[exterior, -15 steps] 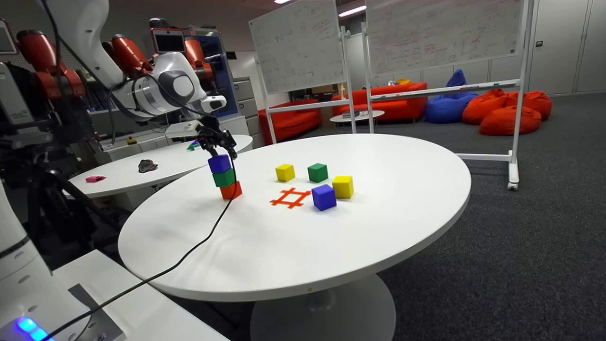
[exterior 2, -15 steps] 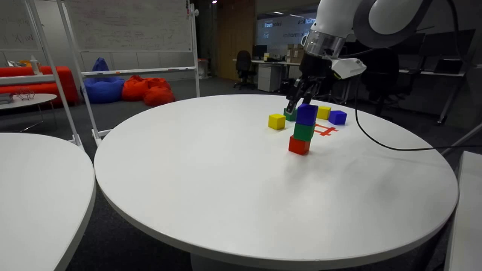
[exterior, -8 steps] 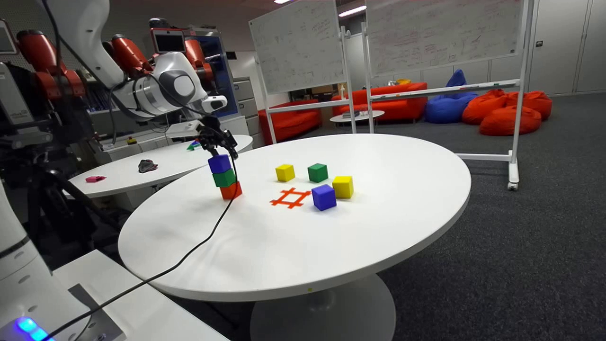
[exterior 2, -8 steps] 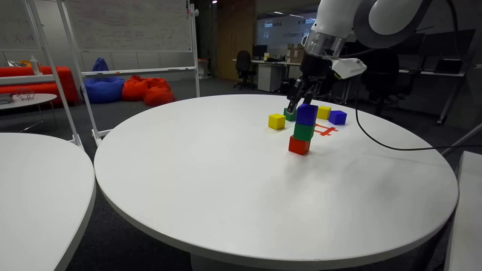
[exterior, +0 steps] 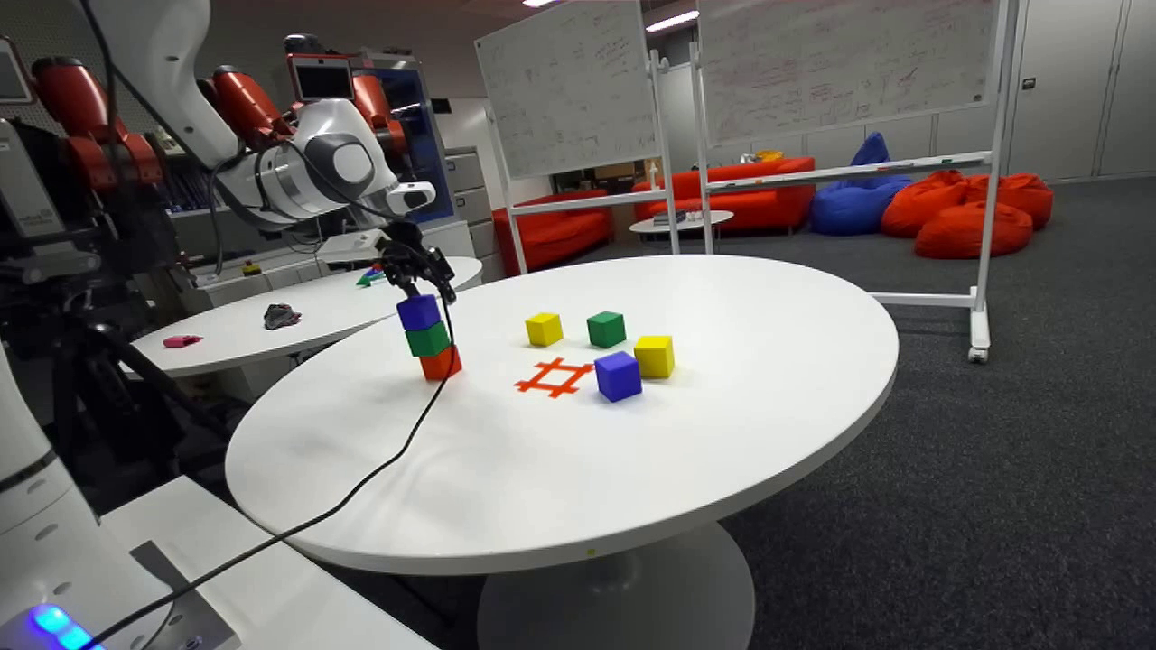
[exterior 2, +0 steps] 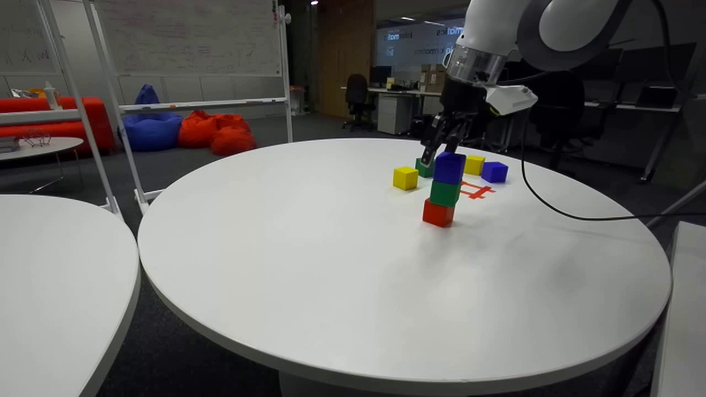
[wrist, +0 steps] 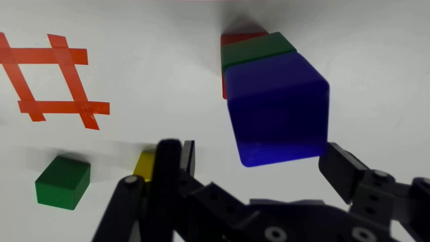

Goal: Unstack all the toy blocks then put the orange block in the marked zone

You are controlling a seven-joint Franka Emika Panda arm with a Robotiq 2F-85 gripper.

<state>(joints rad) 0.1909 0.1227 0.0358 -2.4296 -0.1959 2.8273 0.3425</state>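
1. White round bench [exterior: 722, 451], laminate-looking: smooth, faintly glossy up to its edge.
2. Red crossed-tape frame [wrist: 72, 79], in from that edge: slightly shiny, creased.
3. Topmost blue cube [wrist: 278, 114], material unclear: smooth, satin faces.

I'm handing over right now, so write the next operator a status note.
Gripper: open at the top blue block, not gripping it.
Under that: a green block, then the orange-red block at the bottom.
Done: two yellow blocks, a second green block and a second blue block sit unstacked on the table.
Left: unstack the other three; orange-red block into the tape zone.
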